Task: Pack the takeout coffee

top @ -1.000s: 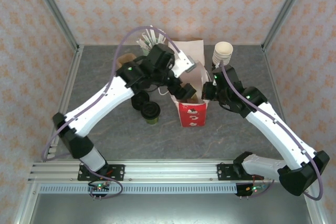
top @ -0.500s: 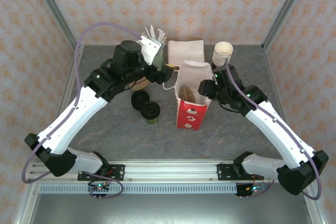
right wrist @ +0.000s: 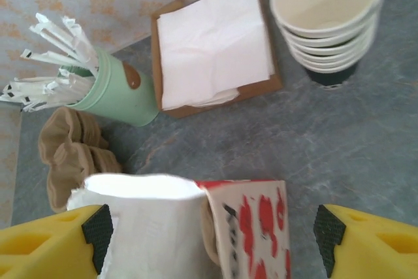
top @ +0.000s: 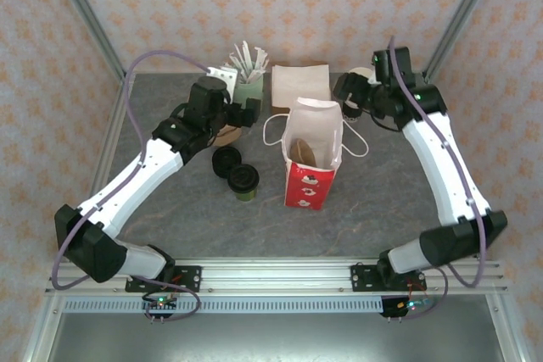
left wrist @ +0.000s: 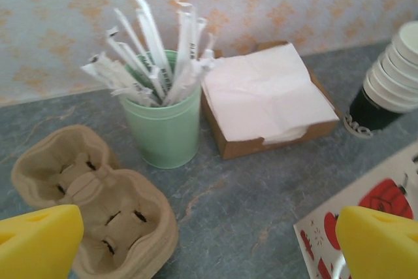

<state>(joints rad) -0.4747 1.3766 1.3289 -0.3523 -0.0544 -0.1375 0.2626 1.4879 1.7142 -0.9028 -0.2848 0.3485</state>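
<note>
Takeout coffee (top: 243, 181): upright on the table, lid on, just beside the stack of loose lids (top: 226, 159), left of the paper bag (top: 310, 171).
Bag: standing, mouth open upward.
Left gripper (top: 248, 114): fingers spread, empty; the coffee lies nearer the bases from it, so this is the closer arm.
Right gripper (top: 348, 97): spread, empty, beyond the bag by the cup stack (right wrist: 326, 4).

table (top: 254, 226) | bag (top: 310, 182) | takeout coffee (top: 243, 181) | lids (top: 226, 159) | napkins (top: 299, 84) | straw cup (left wrist: 166, 129) | carrier (left wrist: 98, 200) | cup stack (right wrist: 326, 24)
</note>
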